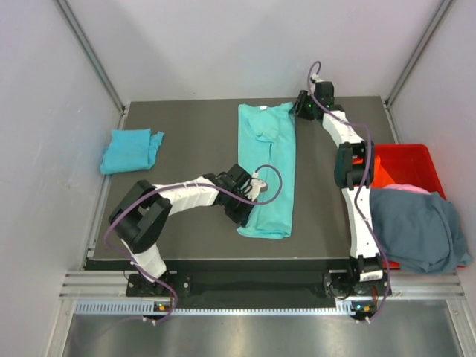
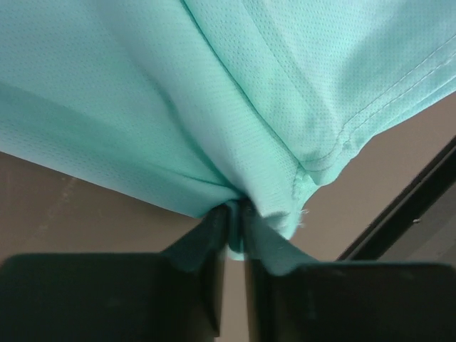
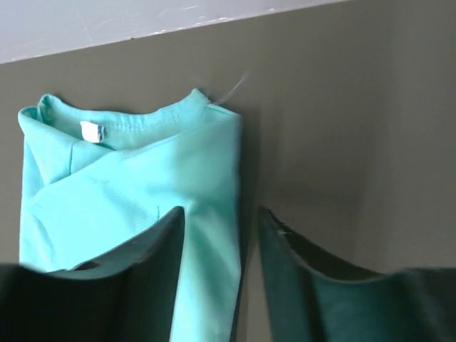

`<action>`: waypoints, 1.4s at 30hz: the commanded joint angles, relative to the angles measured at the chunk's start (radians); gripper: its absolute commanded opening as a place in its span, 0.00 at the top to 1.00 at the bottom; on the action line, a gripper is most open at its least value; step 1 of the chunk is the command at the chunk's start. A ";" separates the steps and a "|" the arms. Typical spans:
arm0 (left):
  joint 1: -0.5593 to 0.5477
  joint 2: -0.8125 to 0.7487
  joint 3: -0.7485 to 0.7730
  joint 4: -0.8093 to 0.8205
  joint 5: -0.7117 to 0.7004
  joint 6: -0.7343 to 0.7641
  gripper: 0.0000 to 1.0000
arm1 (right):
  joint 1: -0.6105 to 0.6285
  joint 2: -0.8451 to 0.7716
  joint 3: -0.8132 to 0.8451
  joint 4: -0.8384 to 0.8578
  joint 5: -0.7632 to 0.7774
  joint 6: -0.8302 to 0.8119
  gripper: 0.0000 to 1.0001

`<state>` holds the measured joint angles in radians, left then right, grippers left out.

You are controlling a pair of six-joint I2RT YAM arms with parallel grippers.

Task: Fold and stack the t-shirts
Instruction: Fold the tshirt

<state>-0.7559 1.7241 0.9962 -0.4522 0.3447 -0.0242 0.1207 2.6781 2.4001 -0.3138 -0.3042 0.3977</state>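
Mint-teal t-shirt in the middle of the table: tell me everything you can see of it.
The mint-teal t-shirt lies on the dark table, folded lengthwise into a long narrow strip, with the collar and its white label at the far end and the hem near. The cloth looks like a fine mesh knit with stitched hems. The left claw pinches its edge by the near-left corner. The right claw stands open over its far right edge, gripping nothing.

No readable text (neck tag [image 3: 92, 131] on the mint t-shirt [image 3: 132, 182] looks blank).
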 commanded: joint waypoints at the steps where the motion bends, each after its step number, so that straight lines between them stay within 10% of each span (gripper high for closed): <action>1: -0.014 0.008 0.039 -0.038 -0.006 0.013 0.76 | 0.002 -0.020 0.030 0.049 -0.010 -0.037 0.50; 4: -0.014 -0.038 0.048 -0.069 -0.018 0.015 0.43 | -0.012 -0.115 -0.103 0.035 -0.042 -0.033 0.41; 10: 0.004 -0.136 0.010 -0.068 -0.016 0.015 0.30 | -0.021 -0.555 -0.641 0.202 -0.032 -0.100 0.35; 22: 0.257 -0.204 -0.091 0.101 0.046 -0.261 0.32 | -0.027 -1.006 -1.315 0.206 -0.286 0.050 0.42; 42: 0.362 -0.198 -0.226 0.256 0.284 -0.421 0.46 | -0.001 -1.064 -1.546 -0.228 -0.467 -0.126 0.45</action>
<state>-0.3977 1.5051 0.7769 -0.2535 0.5816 -0.4179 0.1108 1.6745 0.8696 -0.4744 -0.7357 0.3202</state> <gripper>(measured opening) 0.544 0.548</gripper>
